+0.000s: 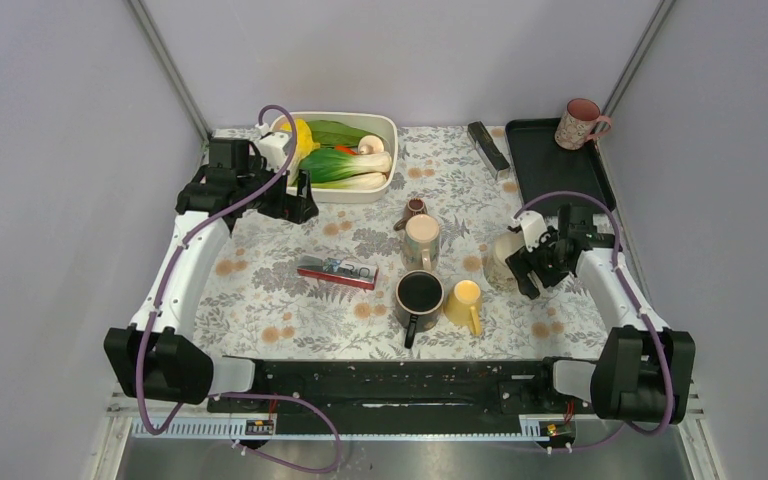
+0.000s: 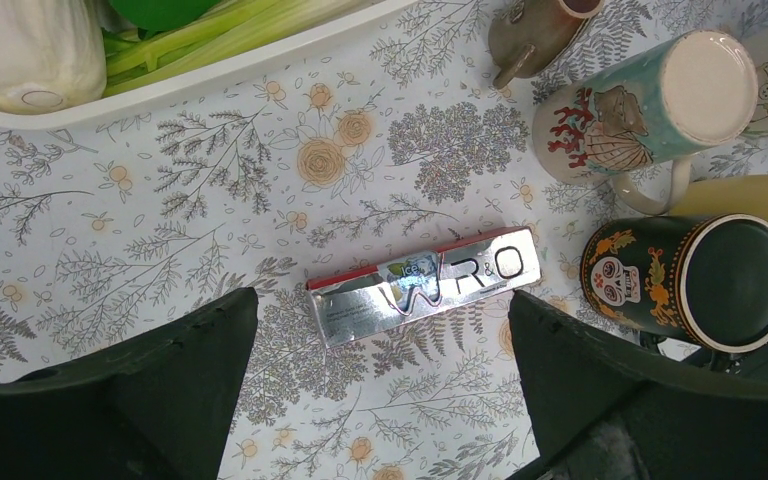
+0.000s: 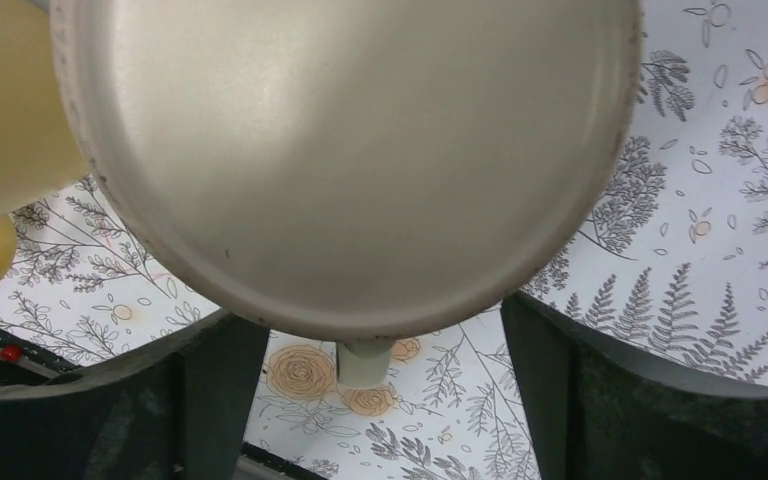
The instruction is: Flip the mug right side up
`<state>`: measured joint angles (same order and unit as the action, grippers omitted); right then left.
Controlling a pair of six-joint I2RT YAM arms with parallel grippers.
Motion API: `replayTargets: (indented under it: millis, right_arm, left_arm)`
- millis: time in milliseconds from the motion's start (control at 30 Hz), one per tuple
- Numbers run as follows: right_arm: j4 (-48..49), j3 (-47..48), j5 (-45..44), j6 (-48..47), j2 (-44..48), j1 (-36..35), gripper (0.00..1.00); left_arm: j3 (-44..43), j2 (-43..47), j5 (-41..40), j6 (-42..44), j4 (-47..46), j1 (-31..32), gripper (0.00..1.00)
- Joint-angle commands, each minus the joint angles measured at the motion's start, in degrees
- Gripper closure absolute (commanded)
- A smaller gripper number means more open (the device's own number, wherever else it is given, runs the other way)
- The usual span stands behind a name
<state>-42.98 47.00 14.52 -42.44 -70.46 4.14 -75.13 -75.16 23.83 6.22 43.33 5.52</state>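
Grey walls close round a table (image 1: 260,300) under a flowered cloth, both arms reaching out from its near edge. Beyond the right gripper (image 3: 375,330) and close to it lies a black tray (image 1: 550,170) with a pink mug (image 1: 582,122) at its far corner. A white dish (image 1: 385,185) of greens sits just beside the left arm's wrist.

The task's thing, as I judge it, is the pale mug (image 3: 340,150). It stands base up directly ahead of the right gripper and fills that wrist's view. The jaws are spread wide, one finger on each side of the mug's lower edge. Whether either touches its wall I cannot tell. A pale stub, probably the handle (image 3: 365,362), shows under the base on the side facing the wrist.

To this gripper's left sits a yellow mug (image 3: 0,110), close to the pale one. Further that way are a dark skull mug (image 2: 695,285) and a shell-patterned mug (image 2: 650,105), both also base up.

The left gripper (image 2: 380,330) hangs spread and empty above a silver-and-red pack (image 2: 425,285), apart from all the mugs.

The step in hand looks like the approach, with the grasp not yet made. Next the right jaws need to settle lower round the body and close firmly. Then comes a lift clear of the yellow mug, a half-turn of the wrist and a gentle set-down on the base. The handle near the palm may foul the fingers.
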Motion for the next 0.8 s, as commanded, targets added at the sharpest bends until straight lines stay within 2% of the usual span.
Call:
replayTargets:
  millis: [0,33,133,233,333,367,400,600,767]
  right_arm:
    - [3.18,-1.08,3.39,-0.93,-0.31,0.6,0.11]
    - [3.77,-1.01,3.33,-0.45,-1.37,0.59,0.19]
    - [4.22,-0.07,3.86,0.39,-3.21,0.6,0.33]
    - [4.29,0.26,3.27,0.27,-3.11,0.6,0.58]
    - [3.34,0.89,6.24,0.07,-3.24,0.6,0.81]
    - [2.97,1.35,7.21,0.19,-3.5,0.54,0.95]
    - [2.87,1.88,7.84,1.08,-3.66,0.52,1.0]
    - [2.27,9.12,11.6,9.01,-1.42,0.54,1.0]
    - [12.04,8.97,17.32,14.3,7.44,0.52,1.0]
  left_arm:
    - [-1.31,1.84,1.81,1.39,-2.34,0.16,0.01]
    - [-1.57,1.65,1.55,1.42,-2.36,0.19,0.01]
    - [-2.12,1.29,1.37,1.34,-2.37,0.19,0.01]
    - [-1.99,1.28,1.84,1.21,-2.38,0.19,0.01]
    - [-1.94,0.69,2.72,0.94,-2.46,0.26,0.01]
    - [-1.84,0.47,2.98,0.8,-2.73,0.28,0.01]
    - [-1.85,0.37,3.23,0.46,-2.95,0.42,0.01]
    - [-2.25,-0.2,4.81,-0.02,-3.34,2.38,0.02]
    - [-3.31,-0.67,3.07,0.3,-3.09,5.79,0.03]
